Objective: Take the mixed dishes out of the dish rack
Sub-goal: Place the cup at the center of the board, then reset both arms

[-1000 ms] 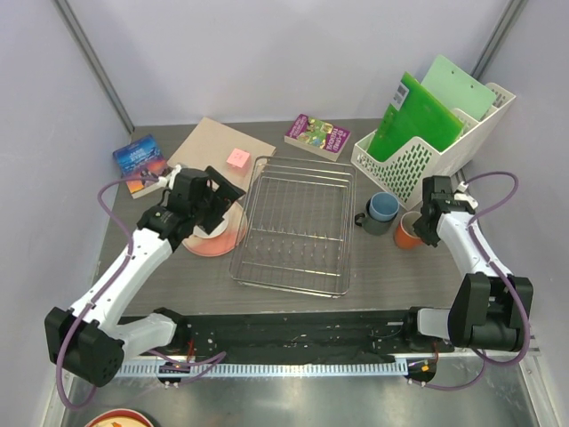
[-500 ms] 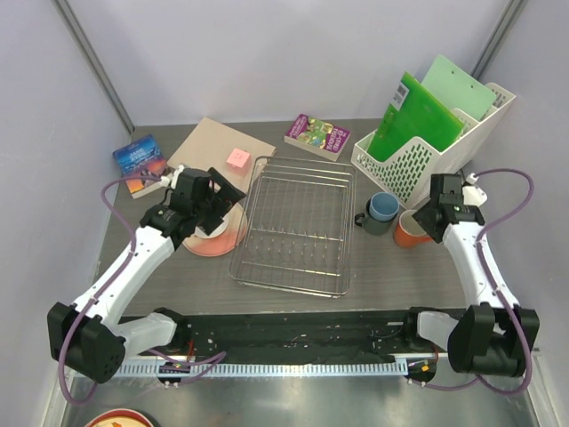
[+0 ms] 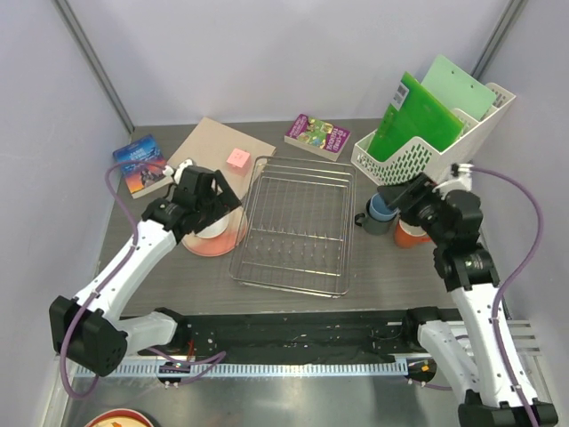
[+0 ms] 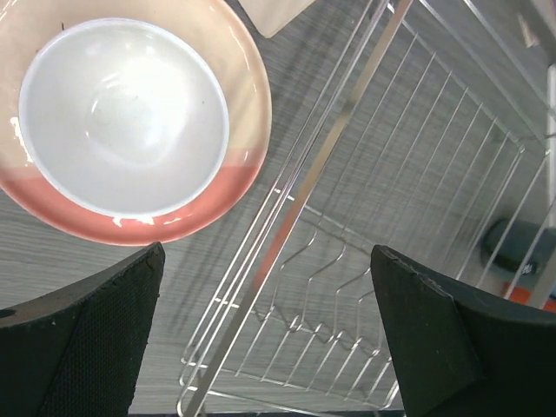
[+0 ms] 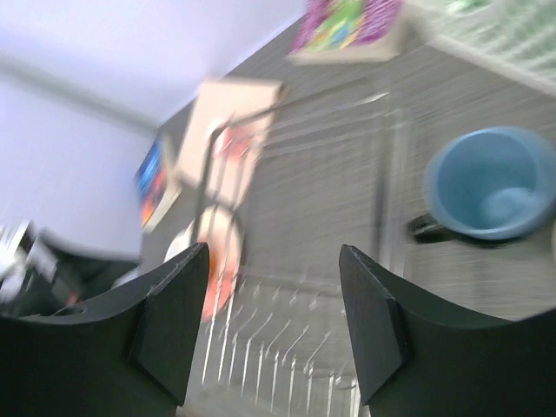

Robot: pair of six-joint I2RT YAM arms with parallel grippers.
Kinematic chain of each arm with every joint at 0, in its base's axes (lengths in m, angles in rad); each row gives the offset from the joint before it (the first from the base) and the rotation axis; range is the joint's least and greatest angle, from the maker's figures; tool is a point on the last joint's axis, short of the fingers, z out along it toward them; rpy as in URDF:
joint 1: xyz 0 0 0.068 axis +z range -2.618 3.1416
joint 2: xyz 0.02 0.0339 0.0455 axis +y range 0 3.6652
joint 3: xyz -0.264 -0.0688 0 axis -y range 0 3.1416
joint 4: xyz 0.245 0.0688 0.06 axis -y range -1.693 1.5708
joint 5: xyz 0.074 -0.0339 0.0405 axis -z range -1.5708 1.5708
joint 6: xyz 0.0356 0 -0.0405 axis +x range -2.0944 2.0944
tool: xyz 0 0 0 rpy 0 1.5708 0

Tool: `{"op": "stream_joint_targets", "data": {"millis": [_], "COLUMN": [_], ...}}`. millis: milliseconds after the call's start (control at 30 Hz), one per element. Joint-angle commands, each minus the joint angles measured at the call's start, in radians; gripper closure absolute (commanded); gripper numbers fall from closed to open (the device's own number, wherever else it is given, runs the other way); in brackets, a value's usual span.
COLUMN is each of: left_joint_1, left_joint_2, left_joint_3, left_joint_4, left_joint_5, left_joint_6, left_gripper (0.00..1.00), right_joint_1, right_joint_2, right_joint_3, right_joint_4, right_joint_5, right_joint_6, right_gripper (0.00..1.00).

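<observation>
Rack: the dish rack [image 3: 293, 286] stands mid-bench [image 3: 391, 271]; every dish I can see rests on the bench outside it.
Left claw: the left claw [image 3: 229, 197] hangs spread wide, pinching nothing, well above the small white bowl [image 4: 122, 117], which sits on the pink round plate [image 4: 174, 221].
Plate edge: from the top, the plate's right rim lies just beside the rack's left rim; I cannot tell whether they touch.
Right claw: the right claw [image 5: 274, 252] is spread with nothing between its fingers, raised right of the rack and pointing toward it.
Cups: the light blue cup [image 5: 491, 195] sits close to that claw, apparently nested in the dark grey mug [image 3: 375, 224]; the orange mug [image 3: 406, 237] stands just beside them, partly under my right arm.
Edges: the white file holder [image 3: 413, 165] stands close behind the mugs; a purple book [image 3: 318, 135] and a cardboard sheet [image 3: 213, 147] lie beyond the rack's far rim.
Room: dark bench shows along the rack's near rim and between rack and mugs.
</observation>
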State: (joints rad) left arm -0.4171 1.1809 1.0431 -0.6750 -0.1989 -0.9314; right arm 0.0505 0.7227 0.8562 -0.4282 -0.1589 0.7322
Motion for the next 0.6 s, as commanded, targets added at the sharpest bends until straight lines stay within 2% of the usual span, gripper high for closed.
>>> {"op": "stream_joint_targets", "data": {"millis": [0,167,333,433,567], "left_joint_1": [-0.063,-0.178,-0.256,-0.264,-0.265], "left_joint_2": [-0.026,-0.036,-0.067,-0.110,-0.173], "left_joint_3": [0.040,0.070,0.054,0.031,0.000], "left_joint_4": [-0.040,-0.080,-0.086,-0.080,-0.072], "left_joint_5": [-0.069,-0.172,-0.211,-0.209,-0.232], "left_joint_6": [0.166,0.227,0.238,0.246,0.258], "left_gripper": [0.00,0.00,0.00,0.00,0.00], "right_joint_1": [0.223,0.498,0.817,0.920,0.986], "right_joint_2": [-0.040,0.052,0.210,0.316,0.405], "right_joint_3": [-0.130,-0.042,0.112,0.176,0.231], "right_joint_4": [0.359,0.317,0.263,0.246,0.238], "right_joint_5": [-0.095,0.140,0.529,0.683,0.830], "right_joint_6": [-0.049,-0.192,-0.362,-0.414,-0.450], "right_gripper": [0.31,0.27,0.26,0.26,0.25]}}
